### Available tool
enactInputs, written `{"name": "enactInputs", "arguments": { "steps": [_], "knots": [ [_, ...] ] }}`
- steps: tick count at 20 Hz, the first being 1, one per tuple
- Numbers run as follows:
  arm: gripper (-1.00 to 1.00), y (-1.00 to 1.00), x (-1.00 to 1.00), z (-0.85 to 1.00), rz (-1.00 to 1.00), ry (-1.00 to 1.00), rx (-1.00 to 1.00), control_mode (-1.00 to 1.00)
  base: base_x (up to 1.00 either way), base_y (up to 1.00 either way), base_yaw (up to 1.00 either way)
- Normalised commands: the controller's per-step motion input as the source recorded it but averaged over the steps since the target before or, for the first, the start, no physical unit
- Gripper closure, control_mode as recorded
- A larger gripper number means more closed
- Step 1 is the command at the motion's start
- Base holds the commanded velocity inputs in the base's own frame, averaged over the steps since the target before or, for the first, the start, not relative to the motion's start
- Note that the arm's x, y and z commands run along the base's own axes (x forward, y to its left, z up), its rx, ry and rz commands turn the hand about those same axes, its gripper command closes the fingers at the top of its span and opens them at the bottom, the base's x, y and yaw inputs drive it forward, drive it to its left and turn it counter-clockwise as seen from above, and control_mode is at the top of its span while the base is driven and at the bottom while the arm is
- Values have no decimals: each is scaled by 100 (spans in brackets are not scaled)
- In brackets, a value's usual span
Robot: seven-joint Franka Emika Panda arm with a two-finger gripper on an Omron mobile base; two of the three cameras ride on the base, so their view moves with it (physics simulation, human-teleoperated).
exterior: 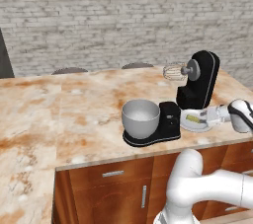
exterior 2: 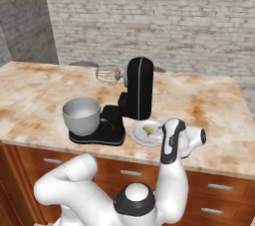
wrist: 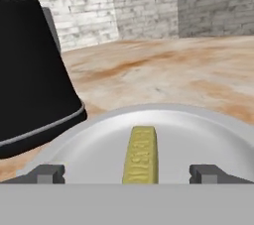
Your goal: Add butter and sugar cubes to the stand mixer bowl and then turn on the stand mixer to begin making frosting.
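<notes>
The glossy black stand mixer (exterior: 200, 82) (exterior 2: 137, 90) stands on the marble counter with its head tilted up, and its dark side rises at the left of the hand view (wrist: 30, 70). On its base sits the grey stand mixer bowl (exterior: 141, 118) (exterior 2: 81, 115). To the mixer's right, the butter (exterior: 194, 118) (exterior 2: 148, 130) (wrist: 141, 154) lies on a white plate (exterior: 190, 127) (exterior 2: 137, 135) (wrist: 89, 144). My gripper (exterior: 204, 118) (wrist: 128, 173) is open, low over the plate, with one fingertip on either side of the butter's near end. The sugar cubes are out of view.
The silver whisk (exterior: 173, 72) (exterior 2: 106, 75) sticks out from the raised head above the bowl. The counter's front edge (exterior: 148, 156) runs just below the mixer base, with wooden drawers under it. Two chair backs (exterior: 69, 70) stand behind the counter, before a brick wall.
</notes>
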Motion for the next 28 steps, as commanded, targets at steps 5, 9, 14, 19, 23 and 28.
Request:
{"name": "enactInputs", "arguments": {
  "steps": [5,9,14,19,23,28],
  "knots": [
    [-100,0,28,-20,0,0,0,-100,0,0,0],
    [-100,0,32,-22,0,0,0,-100,0,0,0],
    [-100,0,14,-26,0,0,0,-100,0,0,0],
    [100,0,0,-35,0,0,-3,-100,0,0,0],
    [100,-5,-4,-29,0,0,-5,-100,0,0,0],
    [100,-24,-24,-3,-1,-8,-5,-100,0,0,0]
  ]
}}
